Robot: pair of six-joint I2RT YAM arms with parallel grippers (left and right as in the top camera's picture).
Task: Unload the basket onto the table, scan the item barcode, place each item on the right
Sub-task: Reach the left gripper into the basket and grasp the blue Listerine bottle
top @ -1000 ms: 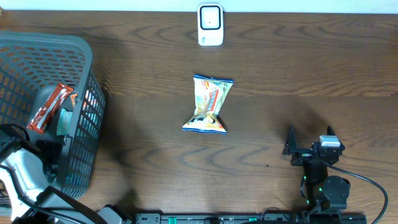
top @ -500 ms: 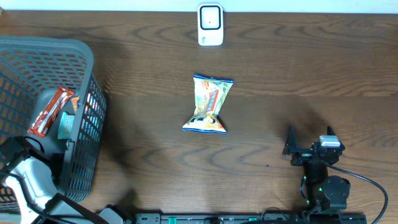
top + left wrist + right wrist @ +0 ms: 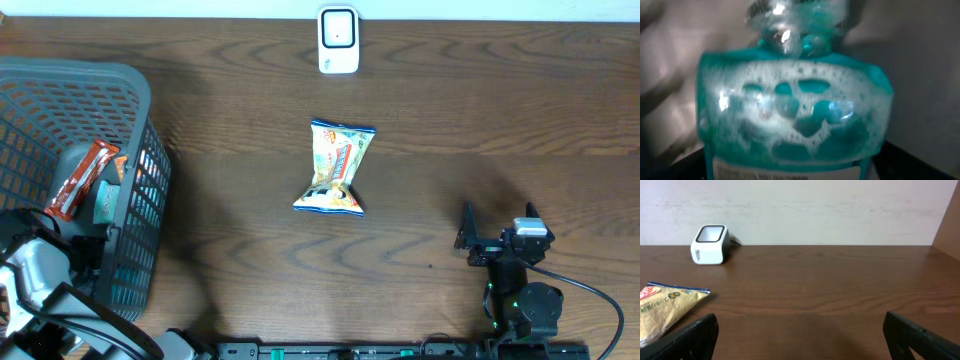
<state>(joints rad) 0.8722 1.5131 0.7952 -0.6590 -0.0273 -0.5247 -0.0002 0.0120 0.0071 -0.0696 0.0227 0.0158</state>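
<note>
A teal bottle [image 3: 790, 100] of foamy liquid fills the left wrist view, with a white printed label [image 3: 785, 172] at its lower edge. In the overhead view it is mostly hidden under my left gripper. My left gripper [image 3: 795, 170] is open, with a dark finger at each lower corner on either side of the bottle and a gap showing on the right. The white scanner [image 3: 338, 40] stands at the far edge of the table. My right gripper [image 3: 497, 225] rests open near the front right with nothing in it.
A red-orange bar [image 3: 78, 178] lies in the basket beside another teal item. A yellow and blue snack bag [image 3: 336, 168] lies mid-table, seen also as the snack bag [image 3: 665, 310] left of the right gripper. The scanner [image 3: 711, 244] stands against the back wall.
My left arm has come down a little, and the basket has been nudged slightly. The right arm, snack bag and scanner have not moved.
</note>
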